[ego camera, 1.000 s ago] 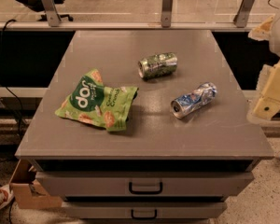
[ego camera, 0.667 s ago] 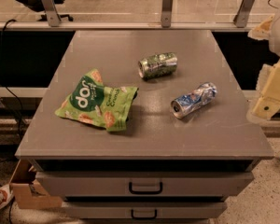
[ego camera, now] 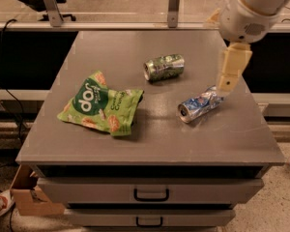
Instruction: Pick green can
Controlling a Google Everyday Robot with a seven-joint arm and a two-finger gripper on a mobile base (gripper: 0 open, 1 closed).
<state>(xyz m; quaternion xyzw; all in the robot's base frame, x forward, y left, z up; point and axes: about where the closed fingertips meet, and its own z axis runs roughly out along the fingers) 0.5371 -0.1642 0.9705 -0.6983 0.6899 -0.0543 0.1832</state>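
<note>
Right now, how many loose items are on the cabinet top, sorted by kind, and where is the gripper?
Cans: 2 (green can, crushed blue-and-silver can)
Snack bags: 1 (green snack bag)
Total: 3 on the cabinet top
Not counted: the gripper hangs over the right side, just above the blue-and-silver can's far end and to the right of the green can.

Dim warm light, soft shadow under green can (ego camera: 164, 67), pincer (ego camera: 227, 81) brighter, hanging just above crushed blue can (ego camera: 199, 106)

- The gripper (ego camera: 226, 80) hangs above the cabinet top (ego camera: 135, 146).
- The green can (ego camera: 164, 67) lies on its side, left of the jaws, apart.
- The crushed blue can (ego camera: 198, 106) is just below them.
</note>
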